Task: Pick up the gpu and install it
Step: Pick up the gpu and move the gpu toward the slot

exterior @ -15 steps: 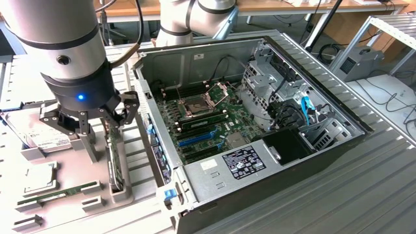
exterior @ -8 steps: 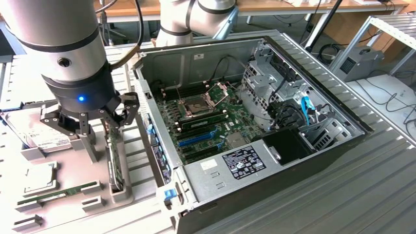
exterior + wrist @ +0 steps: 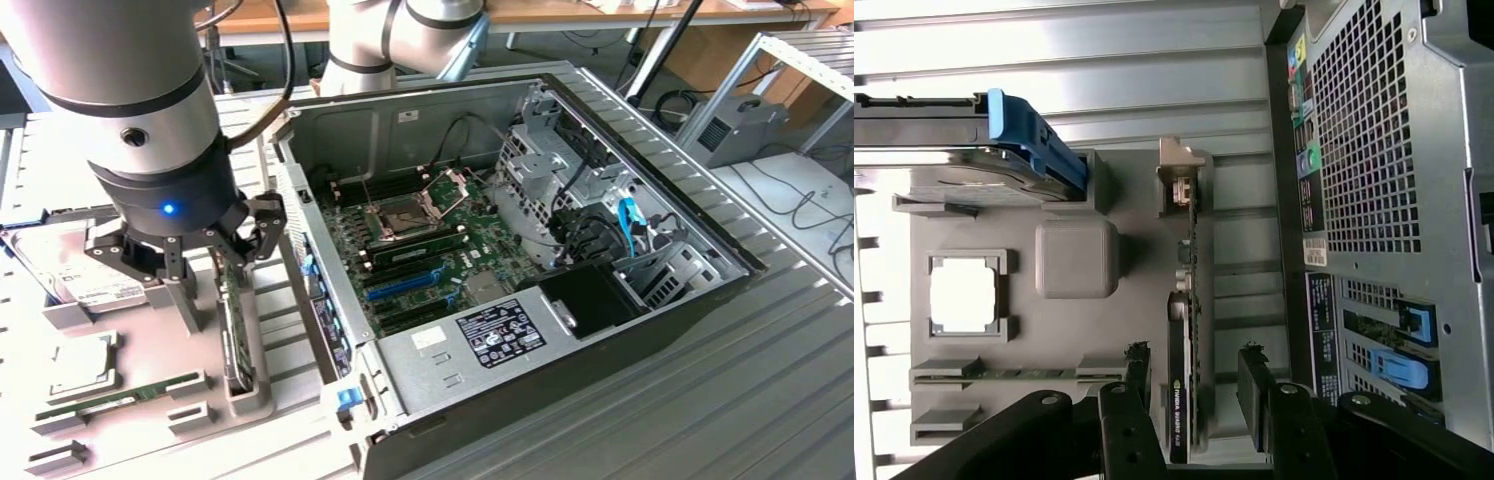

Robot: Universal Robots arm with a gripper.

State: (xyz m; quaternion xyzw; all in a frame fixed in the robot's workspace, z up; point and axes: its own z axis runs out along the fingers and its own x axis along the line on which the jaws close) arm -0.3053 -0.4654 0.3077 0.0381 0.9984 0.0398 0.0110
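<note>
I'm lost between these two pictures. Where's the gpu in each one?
Exterior view: the gpu stands on edge in a grey holder, at the exterior view's left of the case.
Wrist view: the gpu is seen edge-on, straddled by the open tool, beside the case's perforated back.
Shared landmark: the case.

You had open gaps flanking the upright gpu (image 3: 1181, 395); the computer case (image 3: 1384, 150) stood close along one side.

The thin black gpu card (image 3: 1179, 390) has a smooth face; the grey moulded holder (image 3: 1074, 258) is matt plastic; the ribbed silvery table (image 3: 1104, 60) is bare metal.
</note>
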